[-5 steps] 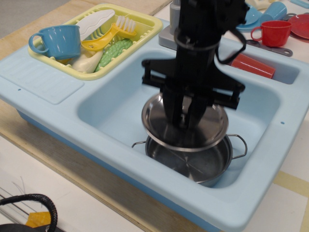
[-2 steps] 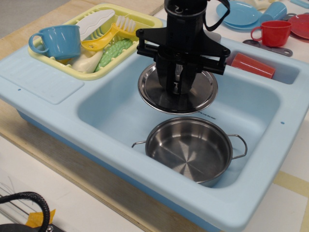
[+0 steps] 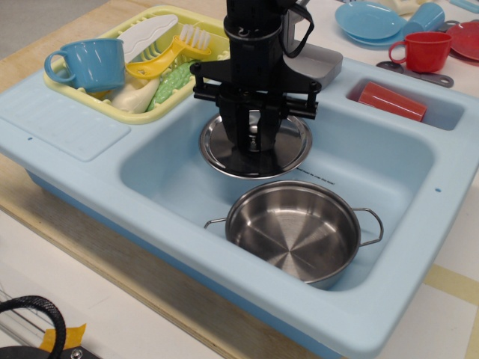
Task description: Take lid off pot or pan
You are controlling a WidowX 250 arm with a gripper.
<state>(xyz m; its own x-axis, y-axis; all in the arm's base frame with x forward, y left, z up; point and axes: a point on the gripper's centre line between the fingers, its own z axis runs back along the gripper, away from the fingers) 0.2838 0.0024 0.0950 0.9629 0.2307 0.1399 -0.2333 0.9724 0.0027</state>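
The shiny steel pot [image 3: 293,233] stands open in the front right of the light-blue toy sink [image 3: 374,164], its two wire loop handles showing. My black gripper [image 3: 254,146] is shut on the knob of the round steel lid [image 3: 217,146]. It holds the lid level in the sink basin, behind and to the left of the pot, clear of its rim. I cannot tell whether the lid touches the sink floor. The gripper body hides most of the lid's centre, but the knob shows between the fingers.
A yellow dish rack [image 3: 224,41] behind the sink on the left holds a blue cup [image 3: 88,63], a yellow brush and other toys. A red cup [image 3: 391,101] lies on its side in the small right compartment. A red cup [image 3: 423,51] and blue plates [image 3: 370,19] sit behind.
The lid was lifted off the pot and carried back and to the left, away from the pot. The pot now stands fully uncovered and has not moved.
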